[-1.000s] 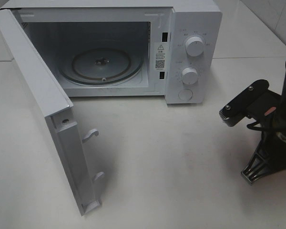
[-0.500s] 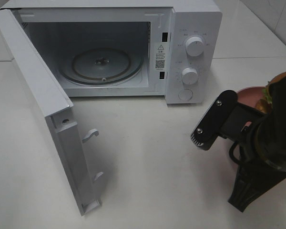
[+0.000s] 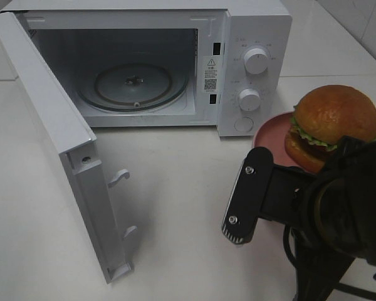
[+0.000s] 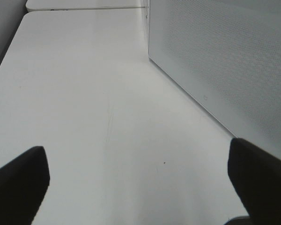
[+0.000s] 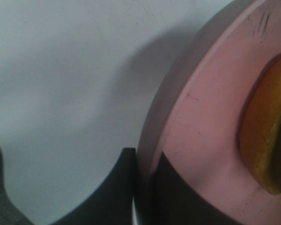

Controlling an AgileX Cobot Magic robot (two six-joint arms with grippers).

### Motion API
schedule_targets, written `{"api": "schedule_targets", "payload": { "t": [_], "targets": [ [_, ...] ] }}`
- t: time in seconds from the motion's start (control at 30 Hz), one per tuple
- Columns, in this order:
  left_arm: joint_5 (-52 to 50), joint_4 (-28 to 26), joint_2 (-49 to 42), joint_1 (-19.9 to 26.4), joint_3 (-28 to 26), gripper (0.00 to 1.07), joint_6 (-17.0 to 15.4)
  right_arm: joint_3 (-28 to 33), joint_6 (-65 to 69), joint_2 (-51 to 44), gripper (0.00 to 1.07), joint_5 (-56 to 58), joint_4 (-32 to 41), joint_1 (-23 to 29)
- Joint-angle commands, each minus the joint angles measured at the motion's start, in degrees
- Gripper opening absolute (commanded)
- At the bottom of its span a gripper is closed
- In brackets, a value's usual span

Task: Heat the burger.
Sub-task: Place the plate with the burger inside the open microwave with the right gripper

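The burger (image 3: 329, 122), with a golden bun, green lettuce and a dark patty, sits on a round pink plate (image 3: 269, 135) at the right, in front of the microwave's control panel. My right gripper (image 5: 143, 187) is shut on the plate's rim (image 5: 196, 117), one finger above it and one below. The burger's edge (image 5: 264, 136) shows beside it. In the exterior view my right arm (image 3: 338, 213) covers the gripper. My left gripper (image 4: 138, 183) is open and empty over bare table beside the microwave's side wall (image 4: 225, 61). It is out of the exterior view.
The white microwave (image 3: 250, 25) stands at the back with its door (image 3: 56, 132) swung wide open to the left. Its glass turntable (image 3: 133, 84) has nothing on it. Two knobs (image 3: 255, 61) and a button are on its right panel. White table (image 3: 175, 207) lies in front.
My right arm has swung up and to the left, closer to the camera. The plate and burger have come into view with it near the microwave's right front.
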Motion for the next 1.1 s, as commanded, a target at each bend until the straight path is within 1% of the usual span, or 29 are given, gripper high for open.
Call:
{"api": "schedule_targets", "payload": {
  "t": [0.03, 0.2, 0.5, 0.6, 0.63, 0.77, 0.87, 0.93, 1.03, 1.1],
  "targets": [
    [-0.17, 0.00, -0.11, -0.23, 0.11, 0.98, 0.06, 0.11, -3.44, -0.52, 0.01, 1.49, -5.10, 2.75],
    [-0.17, 0.00, -0.11, -0.23, 0.11, 0.98, 0.06, 0.11, -6.70, -0.52, 0.01, -0.52, -5.44, 3.44],
    [-0.17, 0.00, -0.11, -0.23, 0.11, 0.98, 0.06, 0.11, -18.39, -0.52, 0.01, -6.13, -5.90, 3.44],
    [-0.17, 0.00, -0.11, -0.23, 0.11, 0.98, 0.06, 0.06, -20.17, -0.52, 0.01, -6.59, -6.19, 3.44],
    [-0.17, 0.00, -0.11, -0.23, 0.11, 0.98, 0.06, 0.06, -23.15, -0.52, 0.01, -6.82, -7.05, 3.44],
    [-0.17, 0.00, -0.11, -0.23, 0.11, 0.98, 0.06, -0.06, -27.33, -0.52, 0.01, -6.65, -8.14, 3.44],
    [-0.17, 0.00, -0.11, -0.23, 0.11, 0.98, 0.06, -0.06, -28.36, -0.52, 0.01, -8.37, -7.51, 3.44],
    [-0.17, 0.00, -0.11, -0.23, 0.11, 0.98, 0.06, -0.06, -29.74, -0.52, 0.01, -12.32, -7.56, 3.32],
    [-0.17, 0.00, -0.11, -0.23, 0.11, 0.98, 0.06, -0.06, -30.60, -0.52, 0.01, -13.12, -7.68, 3.21],
    [-0.17, 0.00, -0.11, -0.23, 0.11, 0.98, 0.06, -0.06, -33.75, -0.52, 0.01, -16.10, -7.68, 1.83]
  ]
}}
